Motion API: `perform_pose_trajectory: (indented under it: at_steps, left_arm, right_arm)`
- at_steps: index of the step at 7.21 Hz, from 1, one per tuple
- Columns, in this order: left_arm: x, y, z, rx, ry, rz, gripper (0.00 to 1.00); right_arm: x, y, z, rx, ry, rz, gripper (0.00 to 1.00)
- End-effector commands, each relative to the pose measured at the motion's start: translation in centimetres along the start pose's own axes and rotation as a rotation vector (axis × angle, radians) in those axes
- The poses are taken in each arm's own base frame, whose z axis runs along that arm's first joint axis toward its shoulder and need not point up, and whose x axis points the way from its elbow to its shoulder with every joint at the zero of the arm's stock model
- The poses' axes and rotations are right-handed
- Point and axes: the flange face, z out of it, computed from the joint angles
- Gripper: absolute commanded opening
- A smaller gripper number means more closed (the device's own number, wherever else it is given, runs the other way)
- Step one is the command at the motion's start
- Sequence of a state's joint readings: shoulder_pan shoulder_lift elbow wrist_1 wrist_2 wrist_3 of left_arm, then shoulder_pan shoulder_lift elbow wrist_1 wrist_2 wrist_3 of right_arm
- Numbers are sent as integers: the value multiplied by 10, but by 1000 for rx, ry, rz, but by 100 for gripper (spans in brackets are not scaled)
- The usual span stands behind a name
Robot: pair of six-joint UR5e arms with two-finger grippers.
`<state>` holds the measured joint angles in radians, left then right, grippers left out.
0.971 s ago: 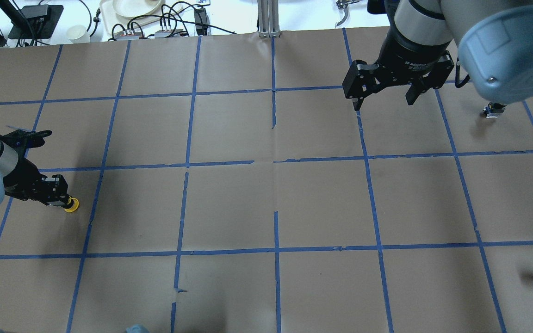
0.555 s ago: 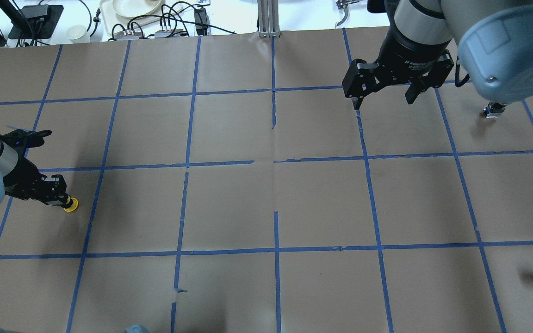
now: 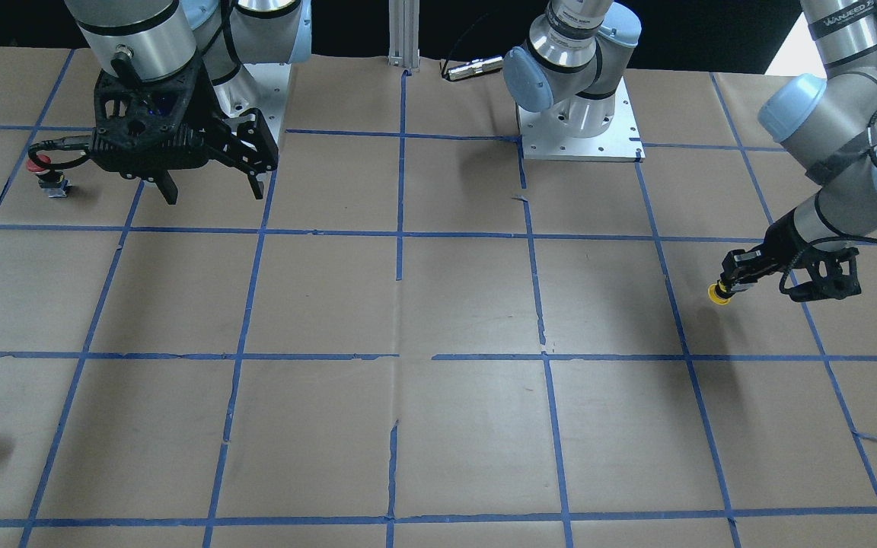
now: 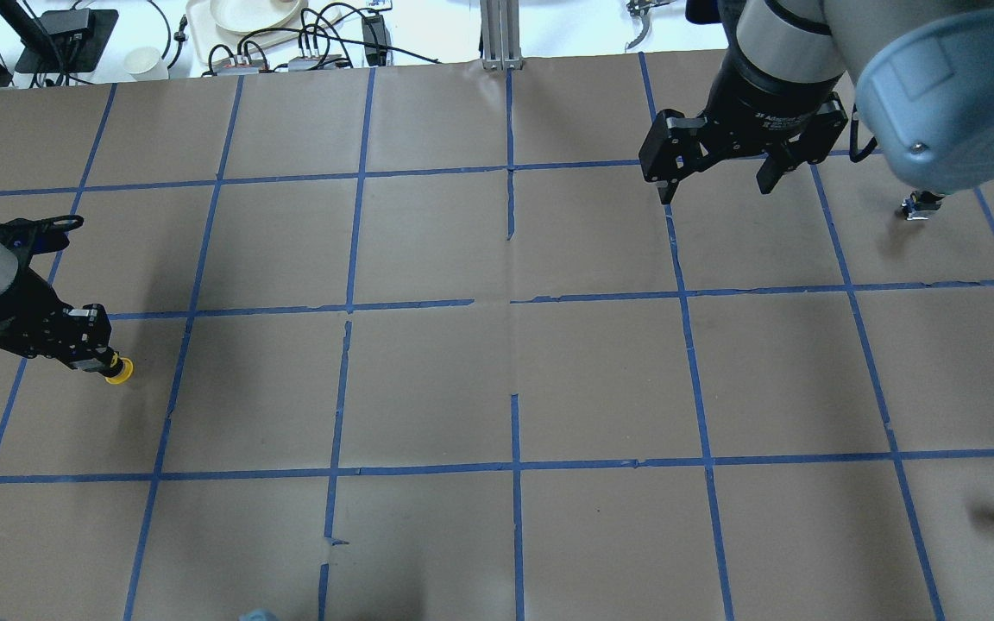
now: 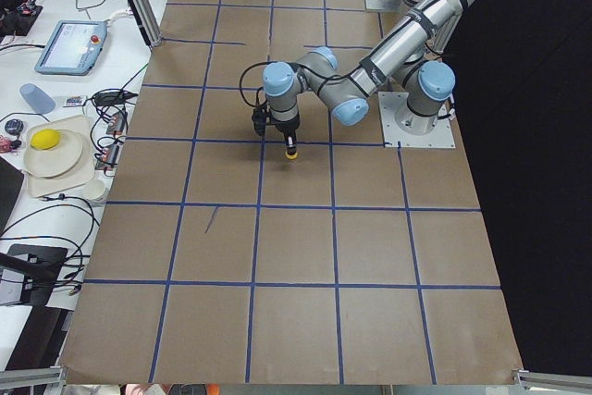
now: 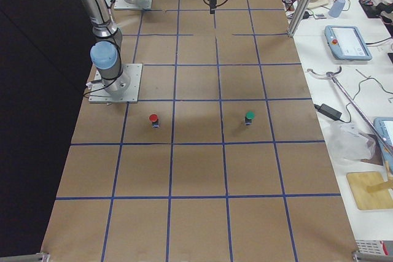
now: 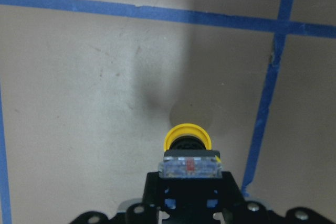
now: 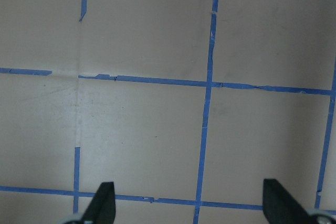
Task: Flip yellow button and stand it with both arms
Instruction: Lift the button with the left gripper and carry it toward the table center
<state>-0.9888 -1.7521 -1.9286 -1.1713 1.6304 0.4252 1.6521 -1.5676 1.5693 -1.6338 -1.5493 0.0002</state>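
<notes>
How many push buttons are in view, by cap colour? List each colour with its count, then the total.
yellow button: 1, held in the jaws of the left gripper
red button: 1
green button: 1
Total: 3

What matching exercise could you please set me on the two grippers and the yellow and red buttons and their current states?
Things:
1. left gripper
2. right gripper
3. yellow button
4. red button

States:
A. open and empty above the table
B. standing on the table, untouched
C. shut on a button's body
D. held by its body, cap pointing outward

Pairs: 1-C, 2-A, 3-D, 4-B.
</notes>
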Motion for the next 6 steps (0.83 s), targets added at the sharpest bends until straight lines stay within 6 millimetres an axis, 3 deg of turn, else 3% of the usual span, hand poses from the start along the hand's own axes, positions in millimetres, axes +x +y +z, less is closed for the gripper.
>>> perform_pose_trajectory:
  at_steps: [1,2,6]
  left_arm:
    - [50,-28,-75,-42,60,-65,10]
    - [83,-36,-95,-63,148,-141,10]
    - [202,-37,-112,-154,573,-348,7]
  right_arm:
    - [0,0,1,-3,0,0,100]
    - [0,0,1,-3,0,0,100]
    - [10,-4,-4,7,7,21,100]
